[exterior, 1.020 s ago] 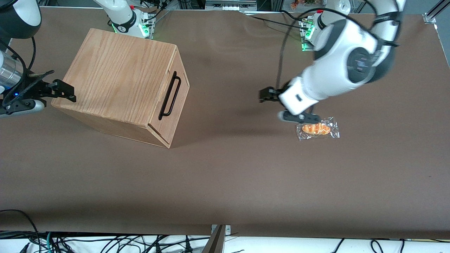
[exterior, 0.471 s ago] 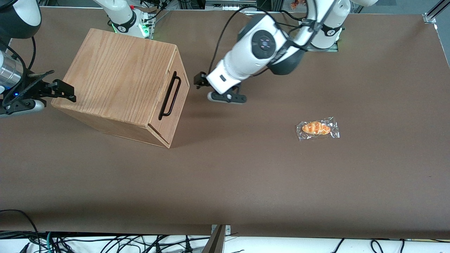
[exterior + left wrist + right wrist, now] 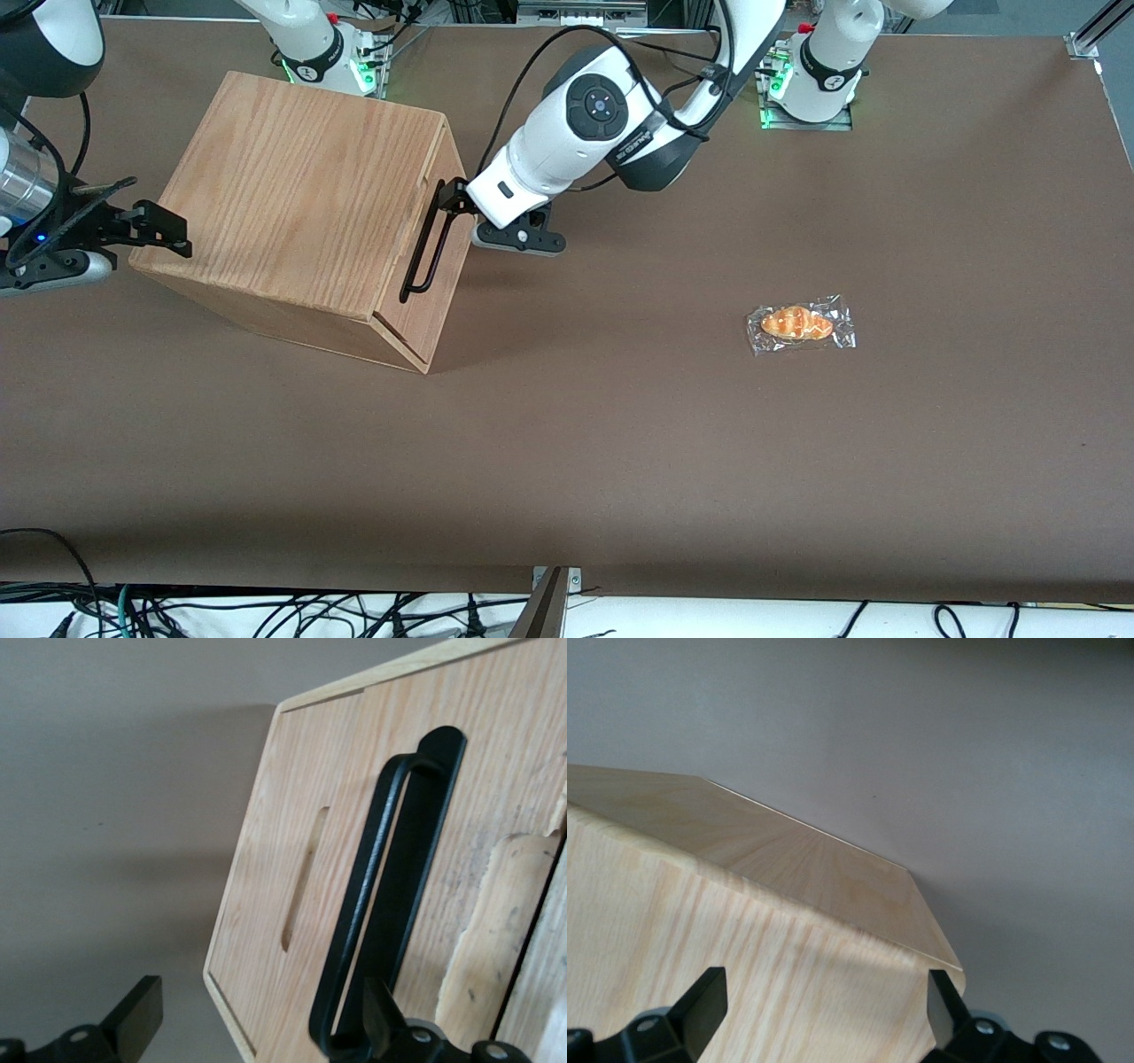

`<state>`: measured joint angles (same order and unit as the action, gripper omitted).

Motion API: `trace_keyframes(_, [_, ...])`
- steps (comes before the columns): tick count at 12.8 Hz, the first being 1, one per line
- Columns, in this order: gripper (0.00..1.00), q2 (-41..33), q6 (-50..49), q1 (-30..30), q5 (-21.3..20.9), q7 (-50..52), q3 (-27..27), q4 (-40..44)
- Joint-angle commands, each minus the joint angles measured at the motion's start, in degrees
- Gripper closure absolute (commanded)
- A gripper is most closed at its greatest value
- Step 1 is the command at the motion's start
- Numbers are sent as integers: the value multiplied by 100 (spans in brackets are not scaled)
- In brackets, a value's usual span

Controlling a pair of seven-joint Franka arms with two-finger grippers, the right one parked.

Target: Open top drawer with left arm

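Note:
The top drawer (image 3: pixel 445 266) sits flush in its oak-grain casing (image 3: pixel 292 195), with the long black bar handle (image 3: pixel 428 241) across its front panel. The left arm (image 3: pixel 585 124) reaches in front of the drawer. Its gripper (image 3: pixel 458 202) is open at the handle's end farther from the front camera. In the left wrist view the gripper (image 3: pixel 257 1028) is open before the drawer front (image 3: pixel 292 815). One finger (image 3: pixel 376 1019) is right by the end of the handle (image 3: pixel 372 904), and the other finger (image 3: pixel 133 1019) is off the panel's edge over the table.
A wrapped orange pastry (image 3: pixel 800 324) lies on the brown table toward the working arm's end. The left arm's base (image 3: pixel 824 62) stands at the table's edge farthest from the front camera.
The left arm has swung from above the wrapped pastry across the table to the drawer front, and its gripper now sits at the handle. The drawer has not moved.

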<state>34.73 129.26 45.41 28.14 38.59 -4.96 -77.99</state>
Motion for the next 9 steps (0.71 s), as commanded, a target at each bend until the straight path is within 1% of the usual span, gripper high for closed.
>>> trace_keyframes(1, [0,412,-50,152,130,-97,56,521])
trace_keyframes(4, [0,438,-50,205,156,-483,39,521])
trace_keyframes(9, [0,465,-50,205,78,-537,47,513])
